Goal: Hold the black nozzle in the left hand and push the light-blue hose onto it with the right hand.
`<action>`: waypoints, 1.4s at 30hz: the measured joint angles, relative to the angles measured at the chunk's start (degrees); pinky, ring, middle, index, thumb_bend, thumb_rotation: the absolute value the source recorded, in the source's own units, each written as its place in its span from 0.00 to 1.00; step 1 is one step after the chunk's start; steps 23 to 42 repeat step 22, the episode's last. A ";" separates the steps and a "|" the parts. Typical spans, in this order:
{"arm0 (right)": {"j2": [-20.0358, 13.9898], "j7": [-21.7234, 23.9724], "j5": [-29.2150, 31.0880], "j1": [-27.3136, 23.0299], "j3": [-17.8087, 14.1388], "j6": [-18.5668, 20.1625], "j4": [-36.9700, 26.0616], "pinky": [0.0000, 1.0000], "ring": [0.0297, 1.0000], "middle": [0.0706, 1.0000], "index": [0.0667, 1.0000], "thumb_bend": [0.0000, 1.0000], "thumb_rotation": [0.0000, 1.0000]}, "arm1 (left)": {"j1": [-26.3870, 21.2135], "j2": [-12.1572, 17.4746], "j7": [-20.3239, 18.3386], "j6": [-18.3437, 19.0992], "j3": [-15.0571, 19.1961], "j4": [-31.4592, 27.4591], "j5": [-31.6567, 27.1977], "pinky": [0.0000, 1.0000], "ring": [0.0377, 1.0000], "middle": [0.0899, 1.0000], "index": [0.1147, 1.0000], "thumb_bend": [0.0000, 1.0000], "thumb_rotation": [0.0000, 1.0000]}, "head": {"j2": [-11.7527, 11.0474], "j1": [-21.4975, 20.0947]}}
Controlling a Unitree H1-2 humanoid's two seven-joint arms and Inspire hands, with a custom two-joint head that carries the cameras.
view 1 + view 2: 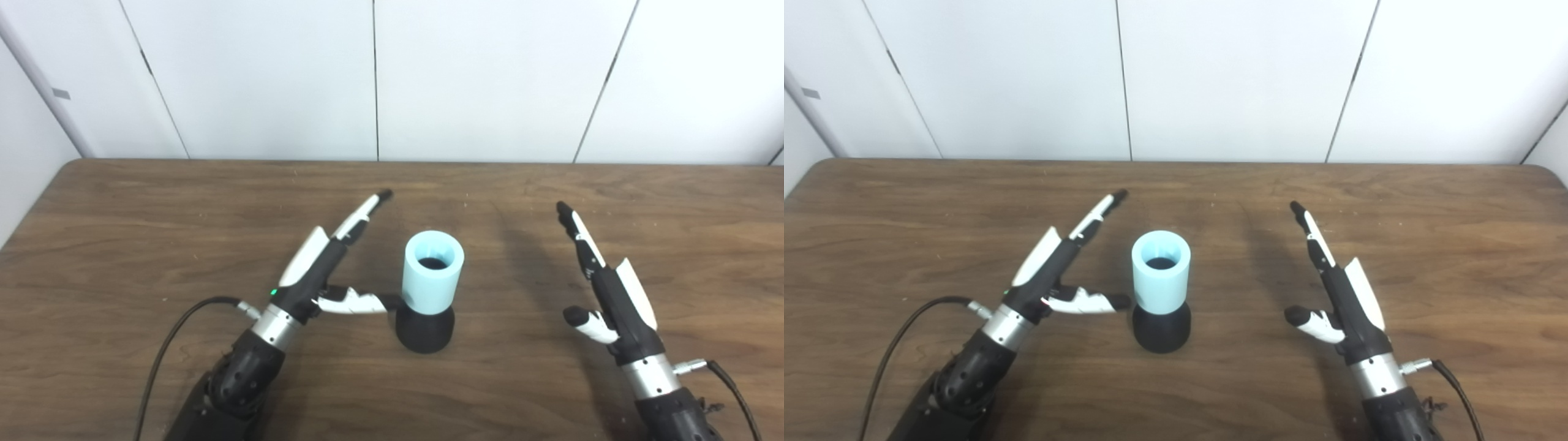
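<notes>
Light-blue hose already seated upright over black nozzle at mid counter, as seen from the left eye. Left hand just beside the pair, fingers straight and spread, thumb tip reaching toward the seam, close to touching but holding nothing. Right hand well apart to the right, likewise spread and empty. Judged from this: push-on step apparently done; nothing obviously left except drawing the hands away, though depth of seating cannot be told.

From the right eye, same arrangement: hose standing on nozzle, dark bore visible down the open top. Left hand near, thumb pointing at the joint with a slight gap showing; right hand clear of it, fingers apart. Dark wood-grain counter, speckled with pale flecks. White panelled wall behind. Black cables trailing from both wrists.
</notes>
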 measured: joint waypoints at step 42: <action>10.31 0.82 19.36 3.94 -2.64 28.24 -11.72 1.00 1.00 1.00 1.00 0.71 1.00 | 15.65 -15.39 4.48 29.83 6.95 -19.66 -10.04 1.00 1.00 1.00 1.00 1.00 1.00 | -0.18 0.00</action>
